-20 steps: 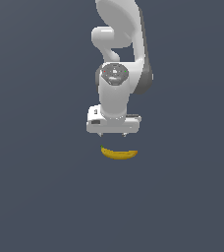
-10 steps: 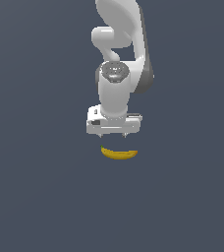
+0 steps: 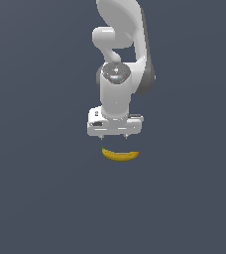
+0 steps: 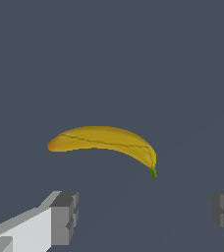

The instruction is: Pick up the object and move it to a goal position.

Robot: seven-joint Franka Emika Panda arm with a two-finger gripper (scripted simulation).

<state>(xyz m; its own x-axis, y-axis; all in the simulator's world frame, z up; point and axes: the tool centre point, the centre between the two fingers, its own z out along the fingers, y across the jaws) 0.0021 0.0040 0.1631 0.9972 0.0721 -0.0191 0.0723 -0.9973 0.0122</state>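
Observation:
A small curved yellow banana (image 3: 120,155) lies on the dark grey floor, just in front of and below the white gripper (image 3: 114,137). The gripper points straight down above the banana and is not touching it. In the wrist view the banana (image 4: 104,141) lies flat with its greenish stem end toward one finger. The two grey fingertips (image 4: 65,216) stand wide apart with nothing between them, so the gripper (image 4: 146,214) is open and empty. No goal marker shows in either view.
The white arm (image 3: 120,59) rises behind the gripper toward the top of the exterior view. A plain dark grey floor (image 3: 35,198) surrounds the banana.
The gripper has hardly moved. The banana has not moved.

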